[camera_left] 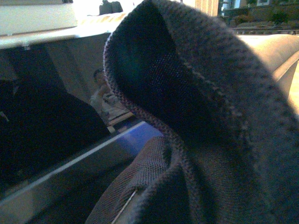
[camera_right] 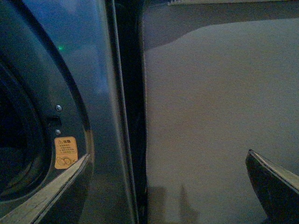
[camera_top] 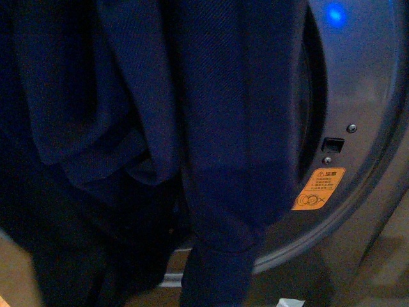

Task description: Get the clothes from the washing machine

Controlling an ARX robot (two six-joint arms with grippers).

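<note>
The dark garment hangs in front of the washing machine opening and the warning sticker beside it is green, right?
Not green: the warning sticker is orange, per the front view. The dark garment does hang in front of the washing machine opening.

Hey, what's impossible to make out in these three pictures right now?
Drum: front view, clothes hang across the washing machine opening.
Left gripper: left wrist view, clothes fill it.
Right gripper: right wrist view, cut off by the edge; open or shut unclear.
Sticker text: too small.
</note>
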